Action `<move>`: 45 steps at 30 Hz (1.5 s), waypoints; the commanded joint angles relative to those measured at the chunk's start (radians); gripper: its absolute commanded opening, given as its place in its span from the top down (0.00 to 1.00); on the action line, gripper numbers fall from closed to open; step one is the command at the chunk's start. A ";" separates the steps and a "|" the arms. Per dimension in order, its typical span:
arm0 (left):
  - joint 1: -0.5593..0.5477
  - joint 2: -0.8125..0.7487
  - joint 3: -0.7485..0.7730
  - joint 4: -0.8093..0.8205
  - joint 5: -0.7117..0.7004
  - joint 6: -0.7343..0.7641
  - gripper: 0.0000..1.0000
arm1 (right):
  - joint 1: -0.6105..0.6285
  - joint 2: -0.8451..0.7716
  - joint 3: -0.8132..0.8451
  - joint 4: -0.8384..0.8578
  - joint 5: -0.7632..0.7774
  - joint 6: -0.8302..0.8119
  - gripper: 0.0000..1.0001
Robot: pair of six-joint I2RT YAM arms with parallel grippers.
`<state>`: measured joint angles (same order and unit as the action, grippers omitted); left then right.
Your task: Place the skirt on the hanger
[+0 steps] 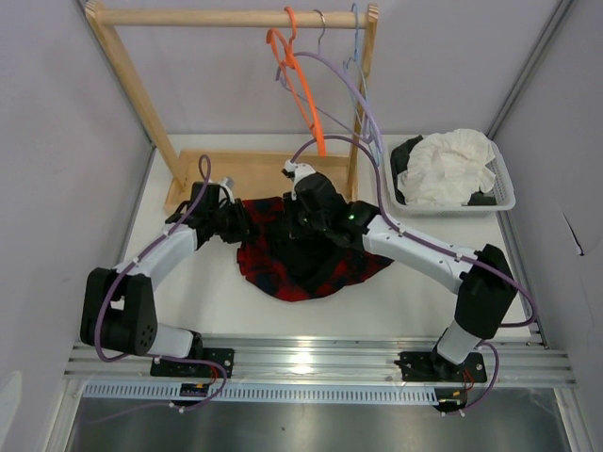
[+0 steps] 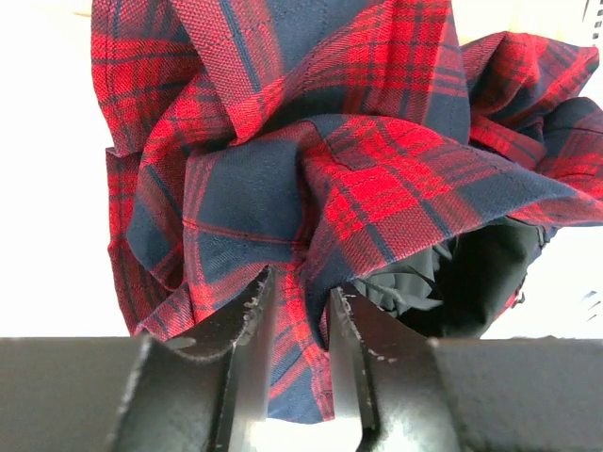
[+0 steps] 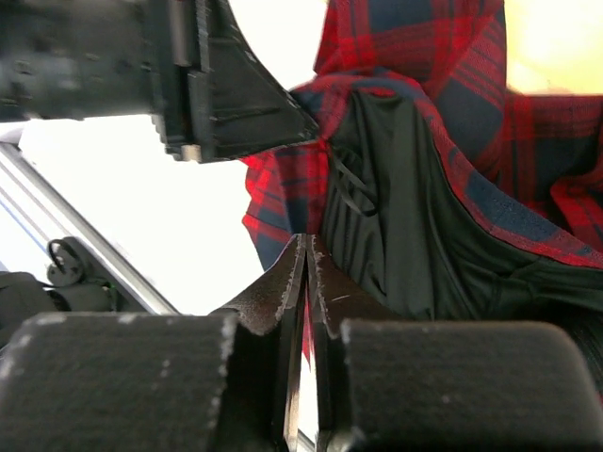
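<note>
The skirt (image 1: 283,273) lies bunched mid-frame on the bench (image 1: 217,306). The right jaws pinch its edge, and the left jaws stand parted around a fold. Best to pull the waistband flat first.

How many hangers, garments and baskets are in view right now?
Hangers: 3 (orange hanger, lavender hanger, pale blue hanger)
Garments: 2 (plaid skirt, white garment)
Baskets: 1 (basket)
Total: 6
</note>
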<state>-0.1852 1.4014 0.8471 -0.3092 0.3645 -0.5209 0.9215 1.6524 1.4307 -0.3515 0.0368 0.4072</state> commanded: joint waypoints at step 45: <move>-0.017 -0.226 0.271 0.088 0.172 -0.008 0.41 | 0.100 -0.253 -0.127 -0.138 0.172 -0.038 0.40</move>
<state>-0.1940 1.1912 1.0821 -0.2756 0.5270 -0.4999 1.0134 1.4170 1.3273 -0.4679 0.1802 0.3805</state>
